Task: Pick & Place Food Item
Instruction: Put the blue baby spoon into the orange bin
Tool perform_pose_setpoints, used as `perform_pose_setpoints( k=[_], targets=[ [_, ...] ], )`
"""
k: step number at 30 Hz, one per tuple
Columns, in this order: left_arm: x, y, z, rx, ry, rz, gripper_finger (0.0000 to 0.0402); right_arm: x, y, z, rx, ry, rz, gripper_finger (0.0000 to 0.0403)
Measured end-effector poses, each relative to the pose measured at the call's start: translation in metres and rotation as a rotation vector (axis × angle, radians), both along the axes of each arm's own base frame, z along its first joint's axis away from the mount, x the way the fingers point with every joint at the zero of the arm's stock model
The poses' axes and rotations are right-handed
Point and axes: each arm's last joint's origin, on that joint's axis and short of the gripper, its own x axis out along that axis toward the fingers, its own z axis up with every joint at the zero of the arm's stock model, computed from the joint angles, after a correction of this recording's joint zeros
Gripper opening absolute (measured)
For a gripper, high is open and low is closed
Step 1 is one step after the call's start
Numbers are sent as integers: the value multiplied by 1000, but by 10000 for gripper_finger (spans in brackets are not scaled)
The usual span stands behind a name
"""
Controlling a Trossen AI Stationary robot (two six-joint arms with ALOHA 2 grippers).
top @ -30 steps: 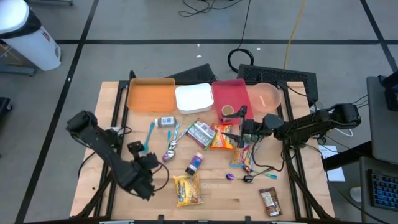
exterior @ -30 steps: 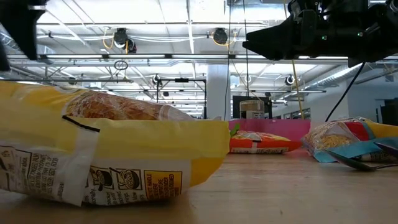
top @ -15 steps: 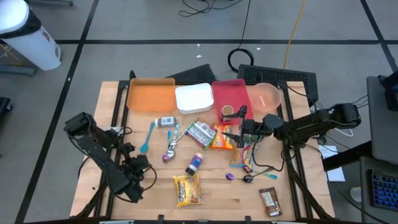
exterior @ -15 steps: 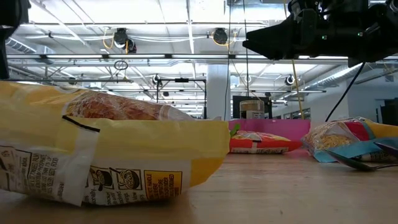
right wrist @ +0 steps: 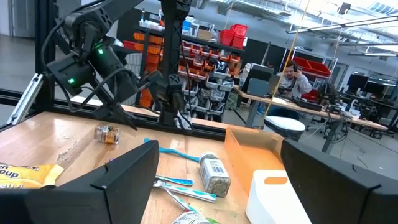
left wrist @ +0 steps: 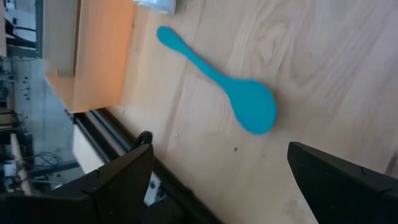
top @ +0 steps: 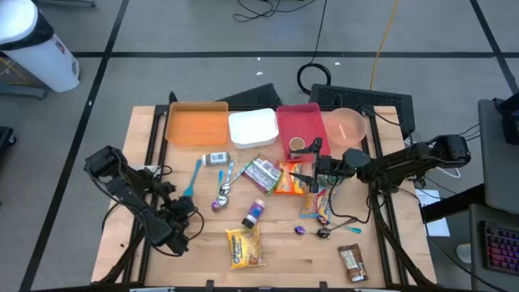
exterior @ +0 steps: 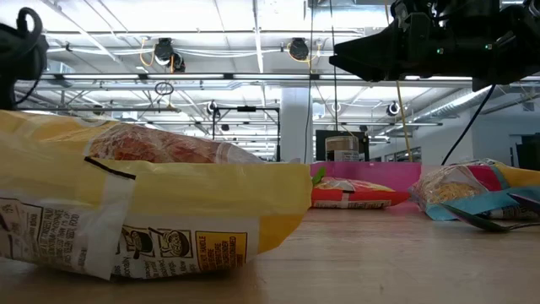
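My wooden table [top: 122,162] carries four bins [top: 197,124], utensils including a teal spoon [top: 192,180], and scattered snack packets [top: 244,246].

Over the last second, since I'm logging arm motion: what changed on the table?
The left gripper pulled back from near the yellow snack bag toward the table's left side, then edged forward again, jaws open and empty. The right gripper stayed hovering, open, over the orange noodle packet. No item moved.
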Motion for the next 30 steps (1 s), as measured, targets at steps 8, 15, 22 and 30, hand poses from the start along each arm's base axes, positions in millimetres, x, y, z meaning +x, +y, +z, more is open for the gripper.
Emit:
perform_pose_setpoints(
  k=[8,15,22,30],
  targets=[
    [2,-1,-1,3,-89,44,379,0,0,0,12,0,1,329],
    [3,0,-1,13,-113,46,379,0,0,0,17,3,2,329],
    [9,2,-2,-21,-23,-38,379,0,0,0,18,3,2,329],
    [27,11,-8,-101,66,-130,379,0,0,0,18,3,2,329]
  ],
)
